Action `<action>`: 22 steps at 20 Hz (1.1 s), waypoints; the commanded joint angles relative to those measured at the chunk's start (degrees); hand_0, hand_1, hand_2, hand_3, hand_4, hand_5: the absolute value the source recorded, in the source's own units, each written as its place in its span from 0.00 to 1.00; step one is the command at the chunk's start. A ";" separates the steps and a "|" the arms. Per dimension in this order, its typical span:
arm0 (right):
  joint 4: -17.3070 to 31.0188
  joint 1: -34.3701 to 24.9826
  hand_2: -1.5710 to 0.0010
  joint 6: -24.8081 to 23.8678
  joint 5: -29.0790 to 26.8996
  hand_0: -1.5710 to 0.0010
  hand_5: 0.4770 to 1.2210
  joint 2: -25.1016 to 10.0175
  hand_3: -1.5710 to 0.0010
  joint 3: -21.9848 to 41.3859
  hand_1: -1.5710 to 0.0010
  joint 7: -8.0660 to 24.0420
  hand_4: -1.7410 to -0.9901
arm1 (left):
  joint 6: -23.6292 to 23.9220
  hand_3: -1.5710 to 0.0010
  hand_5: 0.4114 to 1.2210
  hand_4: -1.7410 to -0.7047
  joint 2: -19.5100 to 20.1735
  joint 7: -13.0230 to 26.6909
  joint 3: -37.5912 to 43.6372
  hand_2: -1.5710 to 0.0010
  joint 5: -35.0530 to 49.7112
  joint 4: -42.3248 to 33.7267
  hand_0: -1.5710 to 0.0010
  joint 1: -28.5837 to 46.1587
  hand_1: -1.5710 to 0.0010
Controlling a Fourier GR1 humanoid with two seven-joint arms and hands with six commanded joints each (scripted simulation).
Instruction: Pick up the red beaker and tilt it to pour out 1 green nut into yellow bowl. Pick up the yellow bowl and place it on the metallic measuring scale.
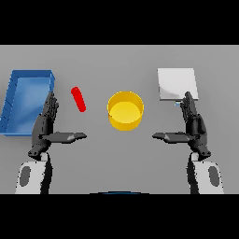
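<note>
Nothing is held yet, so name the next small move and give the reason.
Probably bring the left hand forward and toward the red beaker, fingers ready to close on it. Both hands are open and hold nothing; the right hand sits near the scale. The beaker stands just ahead of the left hand, left of the yellow bowl, so it is the nearer hand for the pour.

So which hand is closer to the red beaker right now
The left. The left hand sits just beside and below the red beaker, while the right hand is far across, beyond the yellow bowl.
</note>
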 commanded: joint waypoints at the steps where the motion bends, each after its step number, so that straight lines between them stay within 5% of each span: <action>1: 0.02 -0.06 1.00 -0.11 0.06 1.00 0.27 0.11 1.00 0.08 1.00 0.04 0.66 | 0.06 1.00 0.30 0.52 -0.04 0.01 -0.03 1.00 -0.01 -0.01 1.00 0.00 1.00; 6: 0.67 -0.98 1.00 -0.96 1.01 1.00 0.27 1.16 1.00 0.79 1.00 0.66 0.66 | 0.09 1.00 0.30 0.52 -0.37 0.34 -0.39 1.00 -0.29 0.30 1.00 -0.05 1.00; 8: -3.68 3.44 1.00 -3.01 11.09 1.00 0.27 -2.27 1.00 5.50 1.00 -6.06 0.67 | -0.43 1.00 0.29 0.52 2.14 -1.05 -3.79 1.00 -4.94 -4.14 1.00 3.33 1.00; 11: -6.12 5.46 1.00 -3.83 15.70 1.00 0.27 -3.24 1.00 7.89 1.00 -5.56 0.67 | -0.67 1.00 0.30 0.50 2.99 1.87 -6.01 1.00 -7.01 -8.34 1.00 5.45 1.00; 16: -7.88 6.10 1.00 -2.57 14.76 1.00 0.28 -3.27 1.00 8.30 1.00 -4.74 0.65 | -0.70 1.00 0.33 0.47 3.17 4.34 -7.13 1.00 -8.89 -7.24 1.00 3.63 1.00; 22: -8.28 6.38 1.00 -1.60 12.47 1.00 0.27 -2.87 1.00 7.70 1.00 -6.25 0.58 | -1.24 1.00 0.40 0.35 2.71 3.75 -5.10 1.00 -8.41 3.48 1.00 -5.22 1.00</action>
